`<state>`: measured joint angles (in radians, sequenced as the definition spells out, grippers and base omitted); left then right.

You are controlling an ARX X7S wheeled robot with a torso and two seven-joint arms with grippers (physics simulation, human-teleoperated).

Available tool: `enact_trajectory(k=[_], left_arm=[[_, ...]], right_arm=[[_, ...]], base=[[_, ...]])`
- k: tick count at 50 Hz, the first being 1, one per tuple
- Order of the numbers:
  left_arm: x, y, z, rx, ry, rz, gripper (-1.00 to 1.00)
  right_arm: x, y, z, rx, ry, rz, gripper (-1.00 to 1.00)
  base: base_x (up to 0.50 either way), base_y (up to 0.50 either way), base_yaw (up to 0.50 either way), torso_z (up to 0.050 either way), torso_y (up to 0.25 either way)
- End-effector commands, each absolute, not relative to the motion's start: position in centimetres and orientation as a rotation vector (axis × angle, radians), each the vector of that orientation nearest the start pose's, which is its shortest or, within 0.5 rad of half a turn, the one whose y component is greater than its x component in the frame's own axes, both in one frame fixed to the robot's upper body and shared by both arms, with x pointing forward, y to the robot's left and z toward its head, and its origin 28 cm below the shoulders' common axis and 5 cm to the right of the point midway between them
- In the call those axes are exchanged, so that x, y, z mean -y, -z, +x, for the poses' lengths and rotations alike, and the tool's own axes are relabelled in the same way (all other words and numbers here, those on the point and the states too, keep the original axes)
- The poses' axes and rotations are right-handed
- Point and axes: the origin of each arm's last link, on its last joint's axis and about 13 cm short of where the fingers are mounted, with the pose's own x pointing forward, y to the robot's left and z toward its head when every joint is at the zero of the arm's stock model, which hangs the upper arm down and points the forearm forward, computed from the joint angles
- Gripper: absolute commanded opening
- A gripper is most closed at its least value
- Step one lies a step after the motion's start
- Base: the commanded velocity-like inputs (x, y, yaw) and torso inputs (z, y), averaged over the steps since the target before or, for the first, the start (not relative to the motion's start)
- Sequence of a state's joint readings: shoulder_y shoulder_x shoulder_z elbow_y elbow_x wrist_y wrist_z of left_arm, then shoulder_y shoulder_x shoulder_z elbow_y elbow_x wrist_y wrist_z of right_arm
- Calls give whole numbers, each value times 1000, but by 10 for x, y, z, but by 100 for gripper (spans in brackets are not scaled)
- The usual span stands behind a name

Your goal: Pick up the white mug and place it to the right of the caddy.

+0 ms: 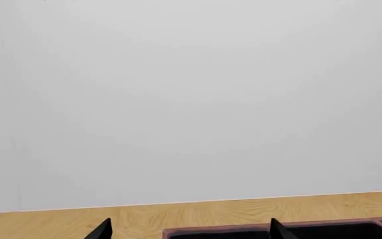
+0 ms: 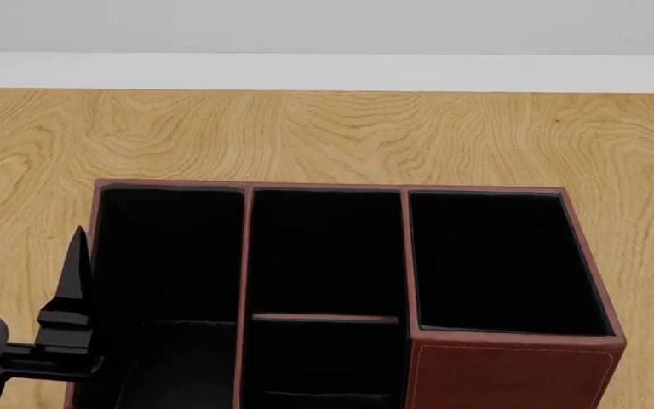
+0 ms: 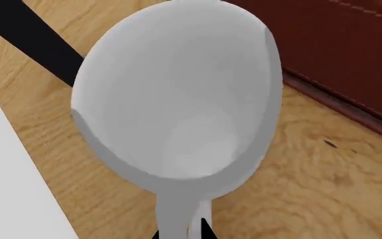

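Observation:
The white mug (image 3: pixel 177 94) fills the right wrist view, its pale grey inside facing the camera. It hangs above the wooden table, close beside the caddy's red-brown wall (image 3: pixel 350 59). My right gripper (image 3: pixel 181 233) is shut on the mug's loop handle, with only its black fingertips showing. The mug and right gripper are out of the head view. The caddy (image 2: pixel 509 375) fills the lower head view, with black-lined compartments. My left gripper (image 1: pixel 189 228) is open and empty, above the caddy's rim (image 1: pixel 218 231). One of its fingers (image 2: pixel 76 273) stands at the caddy's left wall.
The wooden table (image 2: pixel 327 136) runs back to a pale wall (image 2: pixel 327 34). In the right wrist view, a black strip (image 3: pixel 38 40) and a flat white surface (image 3: pixel 5 174) lie beside the mug.

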<state>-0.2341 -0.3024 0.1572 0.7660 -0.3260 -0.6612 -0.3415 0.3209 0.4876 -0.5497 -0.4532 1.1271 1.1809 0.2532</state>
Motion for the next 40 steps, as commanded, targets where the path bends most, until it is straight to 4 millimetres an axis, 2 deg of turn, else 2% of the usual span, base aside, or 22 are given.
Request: enact_trajectory(k=[1,14,34,40], left_arm=[[-210,-169,206,285,16,37,100],[-212,-174,202,309,-1,38,100],[-214,-179,200,326,-17,33,100],[-219,-190,188,384,-58,28,100]], right_arm=[[73,-87,167,-809,-824,-77,-100],[74,-107,160,-744,-832,-102,-100],[72,-119,148,-704,-836,-141,-100],[73,-123,147,-691,-833,-144,-100]], base=[[0,0,0,0,0],[0,0,0,0,0],[0,0,0,0,0],[0,0,0,0,0]])
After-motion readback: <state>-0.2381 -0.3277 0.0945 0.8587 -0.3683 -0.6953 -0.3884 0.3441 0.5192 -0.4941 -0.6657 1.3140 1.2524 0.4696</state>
